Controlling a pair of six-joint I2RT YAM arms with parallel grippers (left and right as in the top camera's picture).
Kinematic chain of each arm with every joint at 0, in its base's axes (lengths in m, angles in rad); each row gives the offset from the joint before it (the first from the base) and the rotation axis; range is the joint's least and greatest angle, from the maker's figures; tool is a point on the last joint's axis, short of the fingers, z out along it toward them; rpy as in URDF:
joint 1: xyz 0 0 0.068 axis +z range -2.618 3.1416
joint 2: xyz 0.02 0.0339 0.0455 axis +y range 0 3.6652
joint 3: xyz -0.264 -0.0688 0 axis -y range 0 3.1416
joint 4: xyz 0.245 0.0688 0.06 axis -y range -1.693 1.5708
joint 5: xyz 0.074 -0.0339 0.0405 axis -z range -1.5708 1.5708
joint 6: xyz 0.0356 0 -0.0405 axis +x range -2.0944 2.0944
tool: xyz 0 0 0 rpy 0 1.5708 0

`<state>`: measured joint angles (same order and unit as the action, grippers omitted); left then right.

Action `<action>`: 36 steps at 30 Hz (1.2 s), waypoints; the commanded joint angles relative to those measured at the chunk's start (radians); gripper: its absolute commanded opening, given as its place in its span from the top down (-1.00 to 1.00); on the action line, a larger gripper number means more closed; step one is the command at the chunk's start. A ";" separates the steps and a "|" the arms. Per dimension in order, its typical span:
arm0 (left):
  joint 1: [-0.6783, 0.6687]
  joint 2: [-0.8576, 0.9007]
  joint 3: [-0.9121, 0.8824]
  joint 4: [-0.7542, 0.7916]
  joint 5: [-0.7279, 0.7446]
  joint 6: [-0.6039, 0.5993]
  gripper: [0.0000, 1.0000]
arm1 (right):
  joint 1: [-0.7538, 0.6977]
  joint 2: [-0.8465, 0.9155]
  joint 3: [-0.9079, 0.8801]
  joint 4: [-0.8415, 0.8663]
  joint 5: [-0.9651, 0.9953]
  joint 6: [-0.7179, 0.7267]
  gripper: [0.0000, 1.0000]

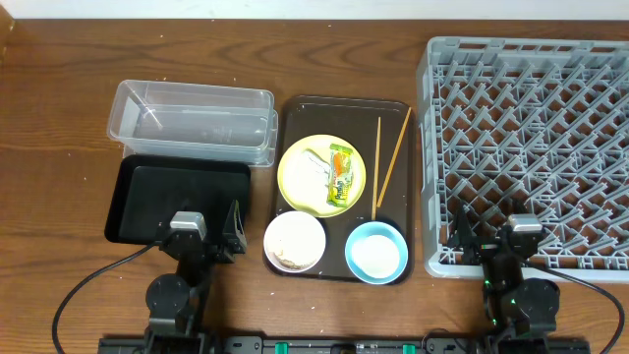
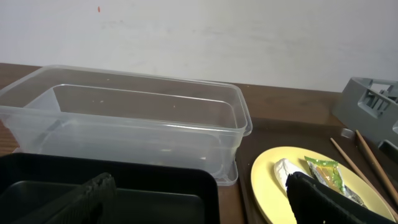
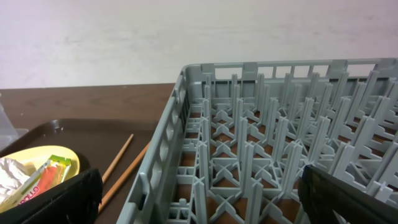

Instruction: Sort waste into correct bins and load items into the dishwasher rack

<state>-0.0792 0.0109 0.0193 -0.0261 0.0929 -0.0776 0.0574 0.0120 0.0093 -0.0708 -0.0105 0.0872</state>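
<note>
Dark wood-grain table (image 1: 59, 118). Left gripper (image 2: 199, 202), jaws wide, hung over a glossy black tray (image 2: 155, 177); clear rectangular tub (image 2: 124, 118) ahead; round yellow plate (image 2: 267, 186) bearing printed wrapper (image 2: 324, 173) and crumpled tissue (image 2: 285, 171) to its right. Right gripper (image 3: 199, 196), jaws wide, faced the grey pegged rack (image 3: 261, 143); wooden chopsticks (image 3: 118, 158) lay left.

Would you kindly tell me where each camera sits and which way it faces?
Overhead: above the brown wooden table, looking straight down; left gripper and right gripper at bottom edge.
Left wrist: low over the shallow black tray, facing the wall across the clear plastic tub; own fingers below.
Right wrist: low by the grey pegged plastic rack, facing the wall; own fingers at bottom corners.
Both wrist views share the round yellow plate.
</note>
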 commanded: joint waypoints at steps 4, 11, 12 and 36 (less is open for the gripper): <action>0.005 -0.007 -0.015 -0.035 0.008 0.006 -0.81 | -0.019 -0.006 -0.004 -0.002 0.003 0.009 -0.99; 0.005 -0.007 -0.015 -0.035 0.008 0.006 -0.81 | -0.019 -0.006 -0.004 -0.002 0.003 0.009 -0.98; 0.005 -0.007 -0.015 -0.035 0.008 0.006 -0.81 | -0.019 -0.006 -0.004 -0.002 0.003 0.009 -0.99; 0.005 -0.007 0.029 0.148 0.431 -0.094 -0.81 | -0.019 -0.005 0.025 0.138 -0.361 0.328 -0.98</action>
<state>-0.0792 0.0109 0.0135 0.0914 0.3531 -0.0956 0.0574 0.0120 0.0086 0.0723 -0.2176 0.3103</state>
